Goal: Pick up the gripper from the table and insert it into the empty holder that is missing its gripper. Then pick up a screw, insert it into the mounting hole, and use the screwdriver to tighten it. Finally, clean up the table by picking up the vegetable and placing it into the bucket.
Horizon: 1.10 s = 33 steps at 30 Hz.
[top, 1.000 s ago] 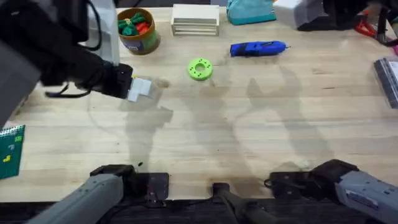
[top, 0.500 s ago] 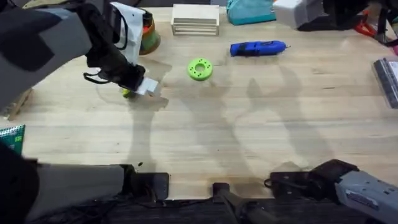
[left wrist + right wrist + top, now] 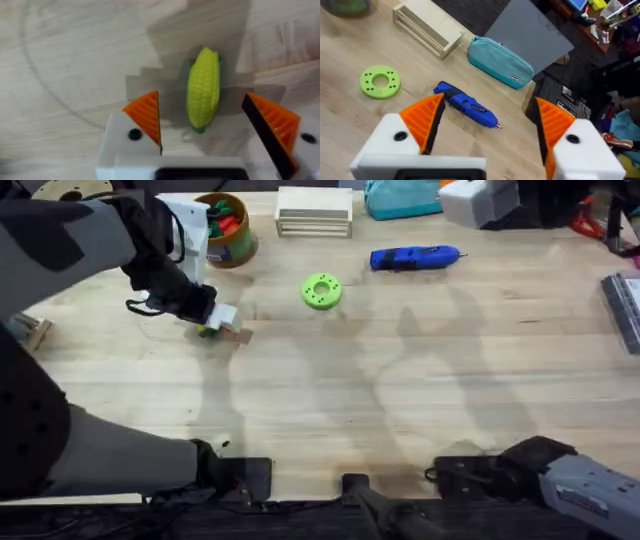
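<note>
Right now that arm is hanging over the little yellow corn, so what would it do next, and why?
Probably lower a little and close. In the left wrist view the left claw is open, its orange fingers flanking the toy corn, which lies on the table ungripped. The bucket stands nearby.

— What's on my desk point(image 3: 420, 410)?
— I count one vegetable point(image 3: 203, 89), one screwdriver point(image 3: 414, 257), one bucket point(image 3: 228, 237), one green disc point(image 3: 321, 291), one teal pouch point(image 3: 500, 61), one wooden rack point(image 3: 314, 212).
</note>
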{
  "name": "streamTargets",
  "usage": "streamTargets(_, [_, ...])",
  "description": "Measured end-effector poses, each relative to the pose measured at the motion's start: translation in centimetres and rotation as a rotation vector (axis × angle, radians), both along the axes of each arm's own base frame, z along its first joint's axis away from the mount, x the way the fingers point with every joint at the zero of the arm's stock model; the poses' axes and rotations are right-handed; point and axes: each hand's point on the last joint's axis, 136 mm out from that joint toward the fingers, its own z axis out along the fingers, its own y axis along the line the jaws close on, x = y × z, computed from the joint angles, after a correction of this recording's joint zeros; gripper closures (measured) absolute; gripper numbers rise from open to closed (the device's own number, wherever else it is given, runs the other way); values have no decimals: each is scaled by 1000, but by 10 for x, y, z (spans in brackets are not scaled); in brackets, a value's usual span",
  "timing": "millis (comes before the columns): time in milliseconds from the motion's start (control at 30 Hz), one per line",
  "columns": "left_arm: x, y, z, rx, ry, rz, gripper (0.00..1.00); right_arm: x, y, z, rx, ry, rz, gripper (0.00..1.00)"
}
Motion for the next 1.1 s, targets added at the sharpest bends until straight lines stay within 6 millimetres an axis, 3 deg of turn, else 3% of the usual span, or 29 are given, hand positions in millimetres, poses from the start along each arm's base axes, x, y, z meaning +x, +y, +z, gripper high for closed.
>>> streamTargets(200, [12, 0, 2, 2, -51, -19, 16, -3, -1, -5, -9, 23, 0, 10])
streamTargets(667, [10, -5, -14, -34, 1, -33, 16, -5, -2, -9, -16, 40, 0, 11])
streamTargets(700, [10, -6, -14, -38, 1, -34, 76, -5, -2, -9, -16, 40, 0, 11])
streamTargets(867, [12, -9, -13, -49, -3, -42, 871, -5, -2, -9, -16, 41, 0, 12])
streamTargets(900, [13, -8, -13, -45, -6, -47, 955, -5, -2, -9, -16, 41, 0, 12])
streamTargets(1100, [9, -8, -12, -41, 14, -39, 970, -5, -2, -9, -16, 40, 0, 10])
